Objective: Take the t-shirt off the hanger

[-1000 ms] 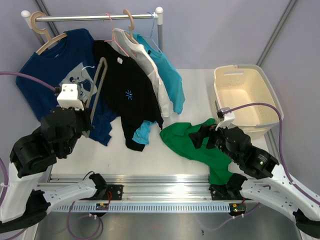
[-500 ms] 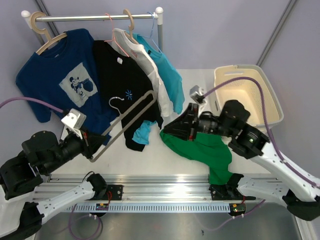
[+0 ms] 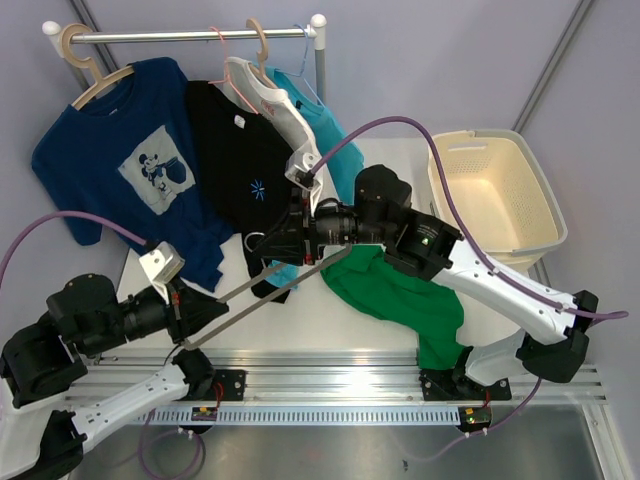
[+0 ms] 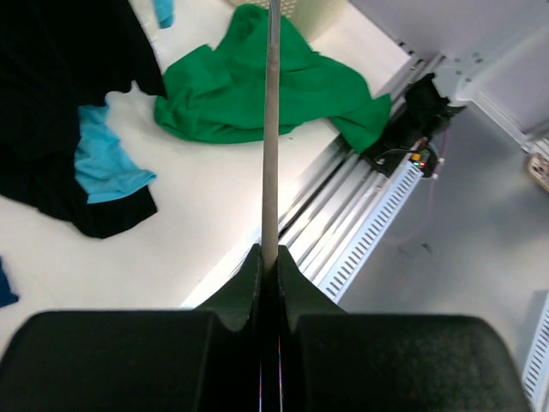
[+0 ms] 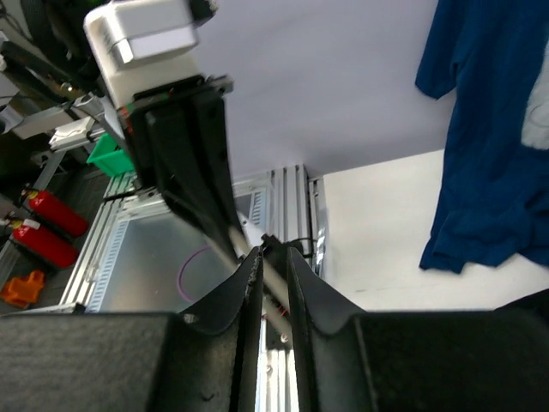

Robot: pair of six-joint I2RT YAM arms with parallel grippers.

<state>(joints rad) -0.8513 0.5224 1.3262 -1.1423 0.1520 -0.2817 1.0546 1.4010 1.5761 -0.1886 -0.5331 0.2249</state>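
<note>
The left hand (image 4: 268, 254) points forward and right, fingers pinched on the hanger (image 4: 271, 129). The right arm (image 3: 490, 285) stretches left, and the right hand (image 5: 273, 257) is over the hanger, fingers slightly open.

Plain bright green t-shirt (image 3: 400, 300); grey-brown hanger (image 4: 270, 129); cream basket (image 3: 490, 170); white table (image 3: 395, 165).

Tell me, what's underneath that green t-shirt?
The t-shirt lies crumpled on the white table, its near end hanging over the edge onto the metal rail. The hanger is not inside it. Anything beneath the cloth is covered.
</note>
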